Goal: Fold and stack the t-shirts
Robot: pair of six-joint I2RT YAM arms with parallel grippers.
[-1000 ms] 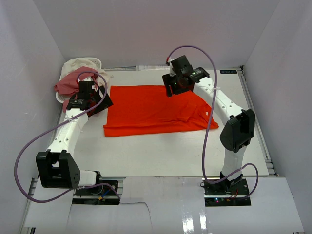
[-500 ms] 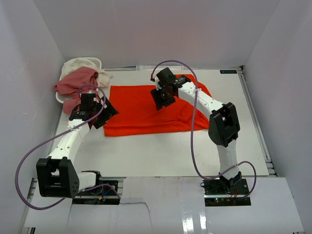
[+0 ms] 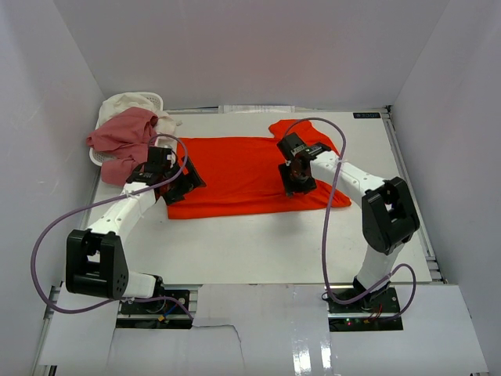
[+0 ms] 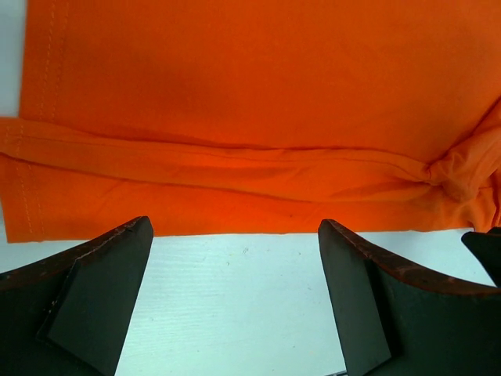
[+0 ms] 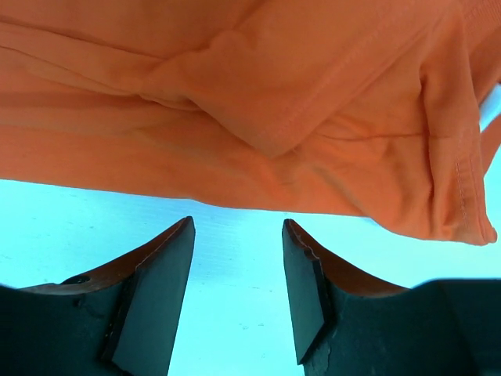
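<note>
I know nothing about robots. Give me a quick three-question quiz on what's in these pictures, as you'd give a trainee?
1. True or false: the orange-red t-shirt lies spread on the table.
2. Where is the pink t-shirt?
A. folded on the orange-red t-shirt
B. heaped at the table's far-left corner
C. hanging off the table's near edge
3. Fill in: the left gripper and the right gripper are both ____ (open or shut), with nothing between their fingers.

Key: 1 true; 2 B; 3 open.
</note>
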